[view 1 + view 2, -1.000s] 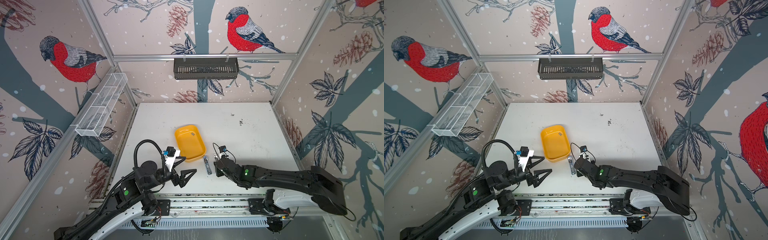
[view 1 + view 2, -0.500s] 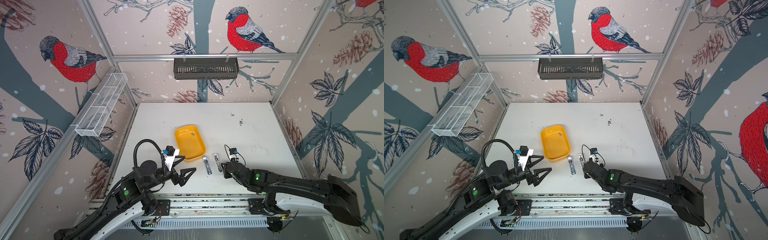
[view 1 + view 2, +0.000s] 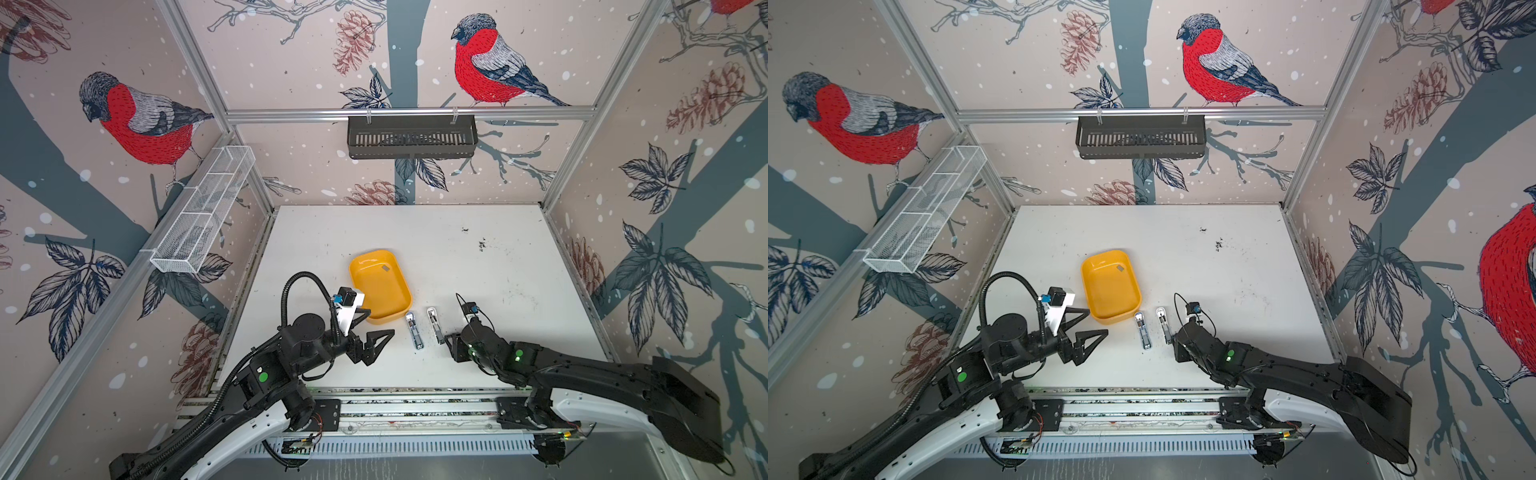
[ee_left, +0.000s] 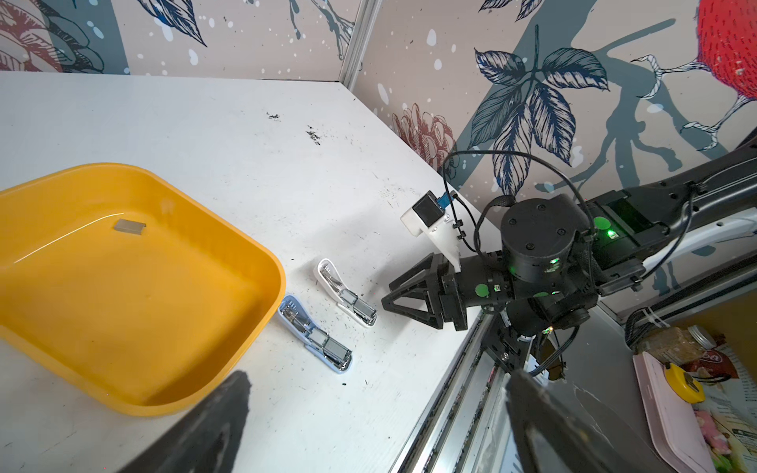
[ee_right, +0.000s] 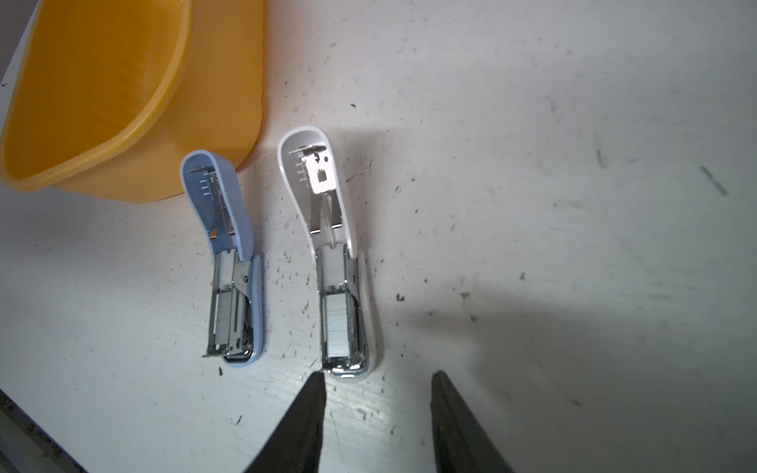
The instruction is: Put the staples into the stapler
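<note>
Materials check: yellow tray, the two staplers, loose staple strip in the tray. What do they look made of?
Yellow tray: likely moulded plastic, glossy; uniform colour, rounded rim, light streak on its floor. White stapler and blue stapler: smooth plastic shells, apparently, around bright metal channels and springs that glint. Staple strip: dull grey metal by its look; too small to tell more.

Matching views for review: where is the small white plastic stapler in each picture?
In a top view: white stapler right of pale blue stapler.
In a top view: white stapler, same place.
Left wrist: white stapler nearest right gripper.
Right wrist: white stapler beside pale blue stapler.
Shared landmark: yellow plastic tray.
</note>
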Motion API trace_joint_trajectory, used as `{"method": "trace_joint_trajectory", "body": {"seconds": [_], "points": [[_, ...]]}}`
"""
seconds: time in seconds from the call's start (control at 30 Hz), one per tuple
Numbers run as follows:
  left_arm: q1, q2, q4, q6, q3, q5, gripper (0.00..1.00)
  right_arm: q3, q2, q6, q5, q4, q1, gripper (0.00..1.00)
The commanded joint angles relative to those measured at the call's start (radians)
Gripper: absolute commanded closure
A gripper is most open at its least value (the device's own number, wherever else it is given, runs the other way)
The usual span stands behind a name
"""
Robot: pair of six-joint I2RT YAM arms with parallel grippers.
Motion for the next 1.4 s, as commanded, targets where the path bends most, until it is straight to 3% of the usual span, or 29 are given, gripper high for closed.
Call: {"method": "trace_joint_trajectory", "body": {"seconds": [0.0,0.23,0.47,0.97,1.1,1.37], "points": [[0.003,0.027,0.034,-0.035,0.002,-0.036,0.03,0.010,0.036,-0.036,-0.066,0.064,0.005,0.55],[0.002,0.161,0.155,-0.136,0.000,-0.058,0.03,0.089,0.169,0.000,0.052,0.004,0.049,0.53],[0.001,0.221,0.268,-0.191,-0.048,-0.041,0.03,0.110,0.207,0.036,0.125,-0.042,0.064,0.56],[-0.081,0.320,0.333,-0.231,-0.059,-0.122,0.02,0.076,0.136,0.018,0.109,-0.057,0.034,0.63],[-0.120,0.374,0.339,-0.267,-0.055,-0.160,0.02,0.053,0.071,0.002,0.071,-0.031,0.015,0.67],[-0.127,0.401,0.434,-0.356,-0.104,-0.129,0.02,0.028,-0.041,-0.071,-0.060,0.011,-0.091,0.74]]}}
